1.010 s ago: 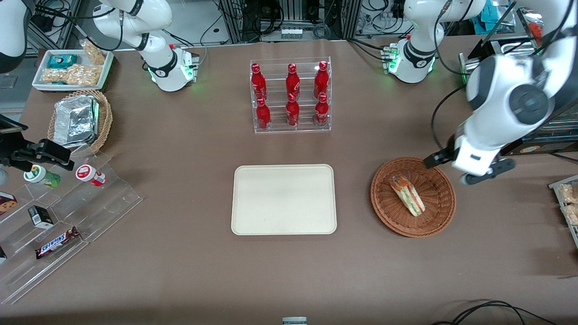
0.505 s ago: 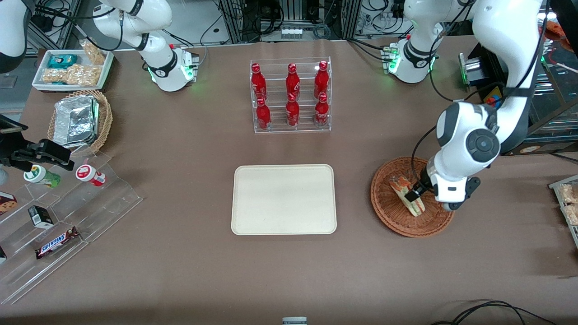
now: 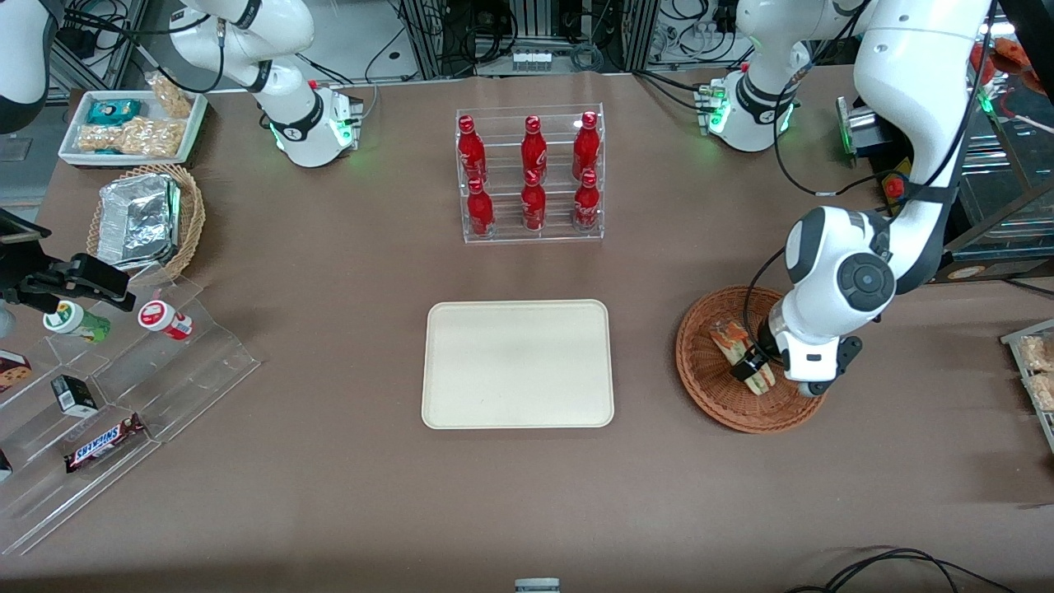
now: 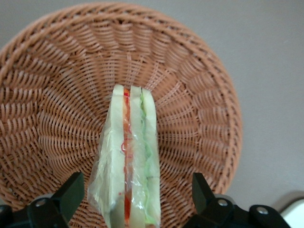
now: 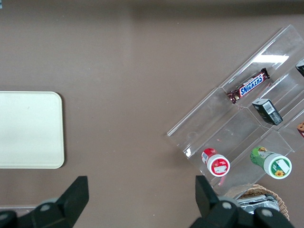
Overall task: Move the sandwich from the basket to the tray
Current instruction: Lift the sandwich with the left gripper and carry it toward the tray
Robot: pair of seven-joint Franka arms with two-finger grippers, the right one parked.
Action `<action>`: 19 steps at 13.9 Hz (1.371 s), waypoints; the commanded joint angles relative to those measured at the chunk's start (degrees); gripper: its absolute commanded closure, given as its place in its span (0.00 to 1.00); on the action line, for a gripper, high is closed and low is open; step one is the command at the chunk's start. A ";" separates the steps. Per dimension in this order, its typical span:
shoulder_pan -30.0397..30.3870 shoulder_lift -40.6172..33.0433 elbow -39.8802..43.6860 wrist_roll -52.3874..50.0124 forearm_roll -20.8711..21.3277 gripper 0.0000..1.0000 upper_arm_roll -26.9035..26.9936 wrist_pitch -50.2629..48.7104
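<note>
The sandwich [image 3: 726, 334], a plastic-wrapped wedge of pale bread with red and green filling, lies in the round reddish-brown basket [image 3: 706, 385] toward the working arm's end of the table. My left gripper [image 3: 751, 362] is hovering over the basket, open, with one finger on each side of the sandwich [image 4: 130, 156]. A gap of wicker [image 4: 57, 118] shows between each black finger [image 4: 71, 194] and the bread. The cream tray [image 3: 517, 362] sits flat beside the basket, nearer the table's middle, with nothing on it, and its edge also shows in the right wrist view [image 5: 28, 128].
A clear rack of red bottles [image 3: 531, 177] stands farther from the front camera than the tray. Toward the parked arm's end are a stepped acrylic shelf of snacks [image 3: 123, 395], a tan basket with a foil container [image 3: 144, 221] and a white snack tray [image 3: 132, 123].
The left arm swung in from beside the basket's rim and came down over the sandwich, so its open fingers now hover above it. The sandwich has not moved.
</note>
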 commanded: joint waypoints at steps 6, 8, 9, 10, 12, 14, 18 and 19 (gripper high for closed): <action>-0.78 3.00 0.05 -0.77 1.03 0.71 0.34 -1.49; -0.53 2.57 0.06 -0.34 1.03 0.91 0.34 -4.57; -0.35 1.61 0.14 -0.25 1.03 0.94 0.34 -5.89; -0.35 0.29 0.49 0.19 1.03 0.94 0.34 -8.17; -0.87 -2.52 3.03 3.86 1.03 0.94 0.25 -14.92; -3.92 -3.24 10.47 4.94 1.90 0.95 -0.80 -26.23; -15.26 -2.98 18.85 6.42 2.17 0.95 -0.98 -36.58; -18.33 -1.76 20.34 7.04 1.91 0.95 -1.33 -36.32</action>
